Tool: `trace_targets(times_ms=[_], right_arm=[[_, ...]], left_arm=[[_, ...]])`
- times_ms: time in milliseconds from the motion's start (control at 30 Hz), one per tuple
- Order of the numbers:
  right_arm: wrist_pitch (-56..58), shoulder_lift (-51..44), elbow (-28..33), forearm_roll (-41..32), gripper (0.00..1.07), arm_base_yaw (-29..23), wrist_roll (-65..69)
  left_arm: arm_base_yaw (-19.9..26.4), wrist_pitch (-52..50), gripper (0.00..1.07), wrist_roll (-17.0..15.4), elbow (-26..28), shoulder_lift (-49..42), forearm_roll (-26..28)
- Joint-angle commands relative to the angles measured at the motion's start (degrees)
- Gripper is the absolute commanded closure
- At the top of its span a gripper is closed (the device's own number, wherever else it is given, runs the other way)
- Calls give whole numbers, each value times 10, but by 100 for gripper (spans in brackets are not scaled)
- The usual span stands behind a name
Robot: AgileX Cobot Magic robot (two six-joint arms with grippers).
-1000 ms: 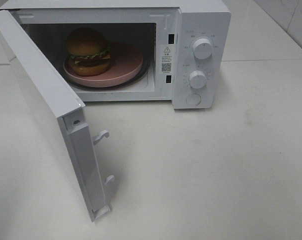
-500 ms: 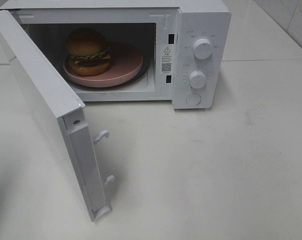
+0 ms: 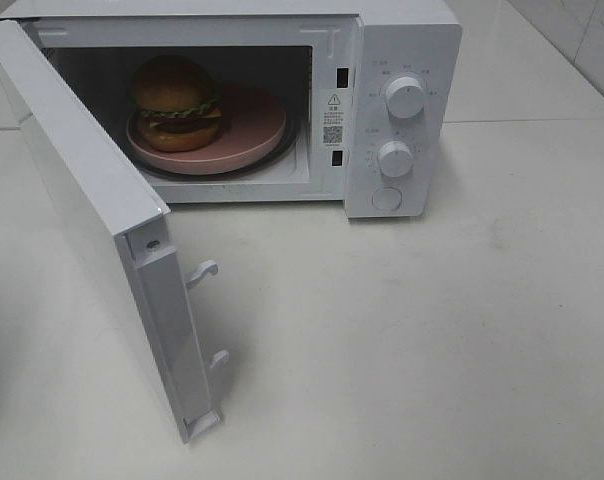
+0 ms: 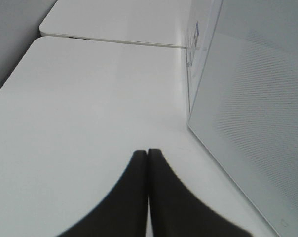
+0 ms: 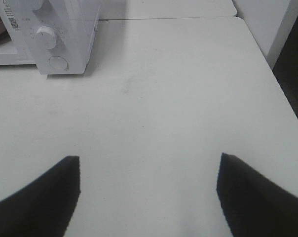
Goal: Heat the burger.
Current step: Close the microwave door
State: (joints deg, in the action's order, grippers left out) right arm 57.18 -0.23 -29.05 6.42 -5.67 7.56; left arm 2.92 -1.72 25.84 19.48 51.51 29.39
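The burger (image 3: 176, 102) sits on the left part of a pink plate (image 3: 252, 130) inside the open white microwave (image 3: 407, 40). Its door (image 3: 92, 190) swings out toward the front left. Neither gripper shows in the exterior high view. In the left wrist view my left gripper (image 4: 147, 152) is shut with nothing between its fingertips, hovering over the table beside the outer face of the door (image 4: 257, 113). My right gripper (image 5: 148, 160) stands wide open and empty over the bare table, well away from the microwave's control panel (image 5: 55, 34).
The panel carries two round knobs (image 3: 405, 97) and a round door button (image 3: 386, 199). Door latch hooks (image 3: 204, 270) stick out from the door's edge. The table edge (image 5: 282, 98) drops off on the right. A seam (image 4: 129, 43) separates two tabletops behind the door.
The exterior high view is unchanged: burger, plate and door stay put.
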Motion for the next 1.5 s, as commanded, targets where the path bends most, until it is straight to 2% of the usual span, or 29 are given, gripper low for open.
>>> trace_targets(times_ms=[33,100,167,267,333,367,400,467,533,567,633,700,733,800,833,933,1000,1033,1100,1233,1267,1500], right_arm=[[-1,-18,1,-1,33,4,-4],[-1,-18,1,-1,33,4,-4],[-1,-18,1,-1,33,4,-4],[-1,-18,1,-1,33,4,-4],[-1,-18,1,-1,33,4,-4],[-1,-18,1,-1,33,4,-4],[-1,-18,1,-1,33,4,-4],[-1,-18,1,-1,33,4,-4],[-1,-18,1,-1,33,4,-4],[-1,-18,1,-1,33,4,-4],[-1,-18,1,-1,33,4,-4],[-1,-18,1,-1,33,4,-4],[-1,-18,1,-1,33,4,-4],[-1,-18,1,-1,33,4,-4],[-1,-18,1,-1,33,4,-4],[-1,-18,1,-1,33,4,-4],[-1,-18,1,-1,33,4,-4],[-1,-18,1,-1,33,4,-4],[-1,-18,1,-1,33,4,-4],[-1,-18,1,-1,33,4,-4],[-1,-18,1,-1,33,4,-4],[-1,-18,1,-1,33,4,-4]], left_arm=[[0,-59,107,-3,-2,30,9],[0,-73,107,-3,-2,37,9],[-2,-119,107,-25,-2,65,6],[-6,-129,107,-34,-2,72,-2],[-34,-160,107,-61,-2,94,-40],[-34,-160,107,-61,-2,94,-40],[-55,-178,107,-76,-2,112,-73],[-65,-190,107,-86,-2,120,-82],[-89,-217,107,-115,-2,145,-93],[-89,-217,107,-115,-2,145,-93],[-121,-256,107,-149,-2,179,-141],[-129,-264,107,-157,-2,185,-156],[-140,-284,107,-171,-2,199,-189],[-144,-294,107,-176,-2,204,-199],[-150,-316,107,-199,-2,214,-226],[-152,-328,107,-212,-2,218,-244],[-155,-368,107,-272,-2,238,-313],[-155,-368,107,-272,-2,238,-313],[-155,-388,107,-293,-2,252,-348],[-162,-413,107,-312,-1,273,-372],[-177,-426,107,-315,3,285,-372],[-237,-442,107,-306,25,328,-355]])
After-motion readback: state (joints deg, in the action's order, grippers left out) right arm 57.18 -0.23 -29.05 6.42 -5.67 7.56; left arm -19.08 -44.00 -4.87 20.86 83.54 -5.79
